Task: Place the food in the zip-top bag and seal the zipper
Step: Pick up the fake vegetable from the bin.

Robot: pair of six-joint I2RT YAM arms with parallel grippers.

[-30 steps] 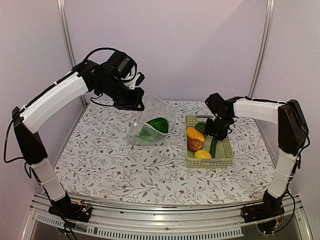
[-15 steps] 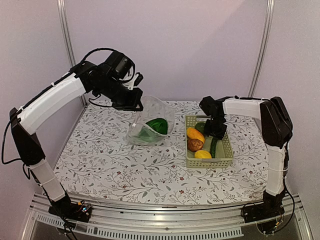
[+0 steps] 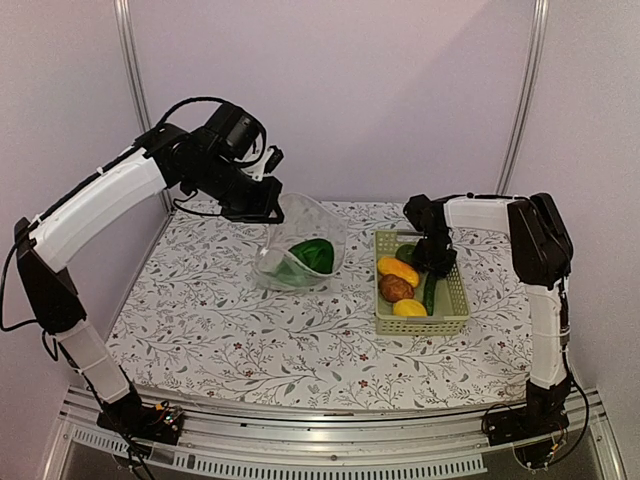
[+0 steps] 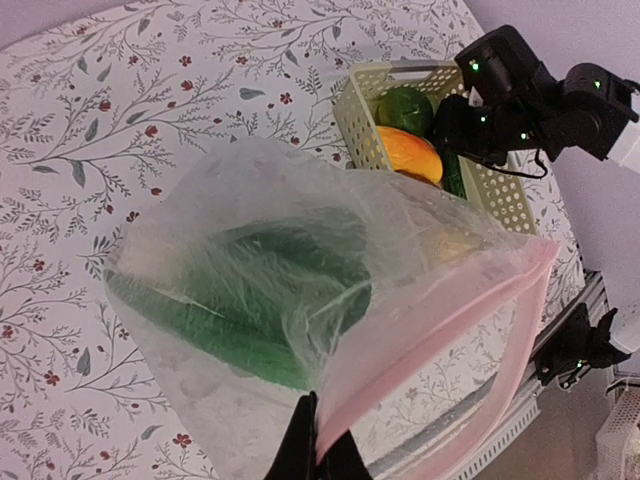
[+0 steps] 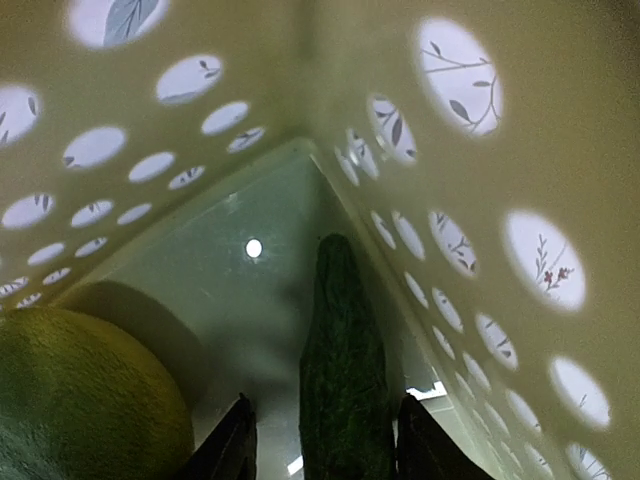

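Plainly, the left claw (image 3: pixel 268 210) is closed on the mouth edge of the zip-top bag (image 3: pixel 305 240), holding that edge up above the surface (image 3: pixel 220 320) while the bag's lower end rests on it. In the left wrist view the left claw's tips (image 4: pixel 318 445) pinch the pink-tinted zipper (image 4: pixel 470 300), and the mouth gapes toward the basket (image 4: pixel 360 110). A leafy green (image 4: pixel 260 300) lies inside the bag.

The rest of the food sits in the pale green basket just to the right of the bag: the dark green lump (image 3: pixel 404 253) at the far end, then the orange-yellow oval (image 3: pixel 398 269), the brown potato (image 3: pixel 396 288) and the yellow lemon (image 3: pixel 408 307), with the green cucumber (image 3: pixel 429 293) along the right wall.

The right claw (image 3: pixel 435 258) reaches down into the basket's far right part. Its wrist view shows the fingers (image 5: pixel 232 445) spread apart, one on each side of the cucumber (image 5: pixel 340 330), with a gap on the left side. A rounded yellow-green piece (image 5: pixel 80 400) lies beside it; which one I cannot tell.
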